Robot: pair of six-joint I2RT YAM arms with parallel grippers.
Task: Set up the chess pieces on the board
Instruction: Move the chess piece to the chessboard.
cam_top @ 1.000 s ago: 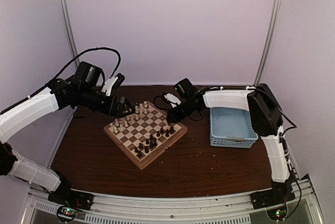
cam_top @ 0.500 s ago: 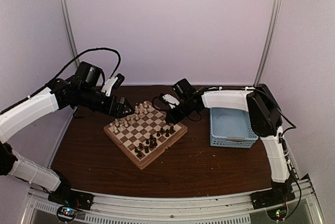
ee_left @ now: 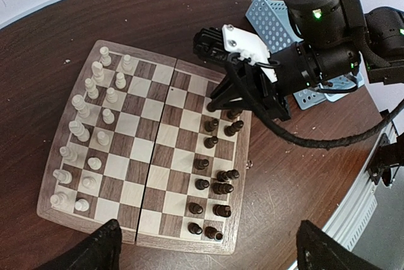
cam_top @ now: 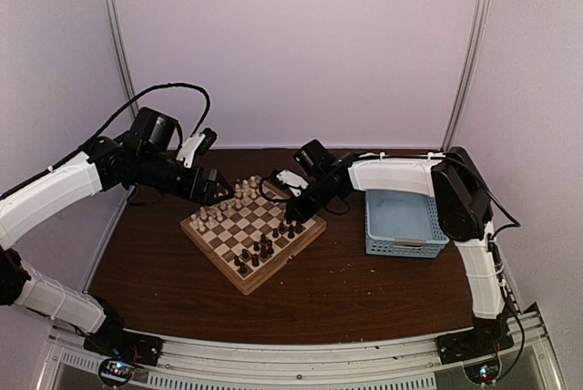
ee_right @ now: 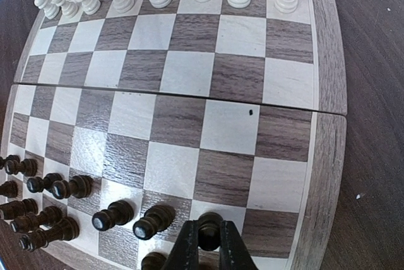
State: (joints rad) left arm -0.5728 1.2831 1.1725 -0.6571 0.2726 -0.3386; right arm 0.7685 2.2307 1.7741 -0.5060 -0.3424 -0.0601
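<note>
The board [cam_top: 241, 223] lies at an angle on the table. Cream chess pieces [ee_left: 88, 125] stand in two rows along its left side. Dark chess pieces [ee_left: 211, 181] stand along the right side. My right gripper [ee_right: 209, 241] is low over the board's far right side, shut on the head of a dark piece [ee_right: 209, 227]. In the top view the right gripper [cam_top: 294, 210] sits at the board's right edge. My left gripper [ee_left: 211, 254] hovers high over the board [ee_left: 158, 144], open and holding nothing. In the top view the left gripper [cam_top: 214, 188] is at the board's far left.
A light blue lattice basket [cam_top: 401, 221] stands right of the board, close to the right arm's elbow. The same basket [ee_left: 271, 24] shows behind the right wrist. Dark wooden table [cam_top: 364, 290] surrounds the board. A black cable [ee_left: 328, 140] loops near the board's right edge.
My right gripper has shifted a little at the board's right edge and closed on a dark piece. The left arm has stayed still and open.
</note>
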